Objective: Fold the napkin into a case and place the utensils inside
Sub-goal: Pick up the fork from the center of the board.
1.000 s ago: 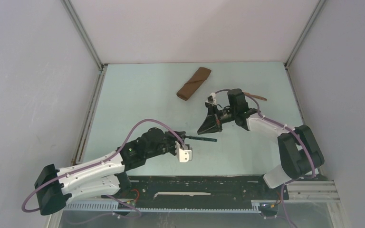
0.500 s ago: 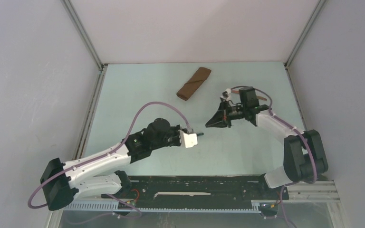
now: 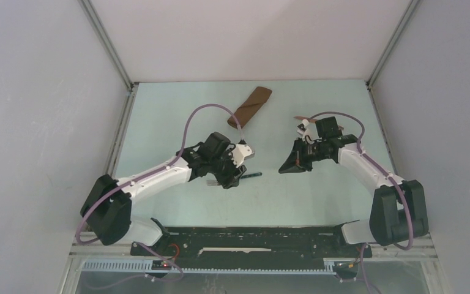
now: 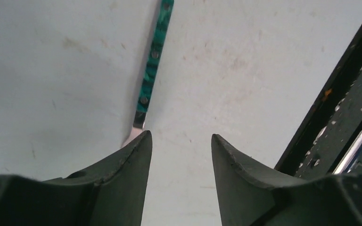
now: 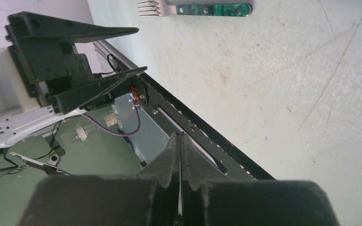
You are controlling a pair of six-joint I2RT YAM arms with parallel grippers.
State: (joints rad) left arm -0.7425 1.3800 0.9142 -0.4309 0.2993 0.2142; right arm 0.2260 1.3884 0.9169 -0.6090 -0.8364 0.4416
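Case (image 3: 249, 107) of folded brown cloth lies slantwise at the far side of the bench (image 3: 171, 116) on my overhead camera, its near end crossed by the left arm's hose. Nearer me, the left pincer (image 3: 231, 177) hangs over the fork (image 3: 254, 175), whose handle end sticks out to the right. The right pincer (image 3: 283, 170) points toward it from nearby. On the left wrist camera I see the fingers (image 4: 127, 165) standing apart with nothing between them. The fork's teal handle lies flat on the bench, and its metal neck runs under one fingertip. On the right wrist camera the fingers (image 5: 172, 155) are pressed tight together, holding nothing; the fork lies beyond them, tines to the left.
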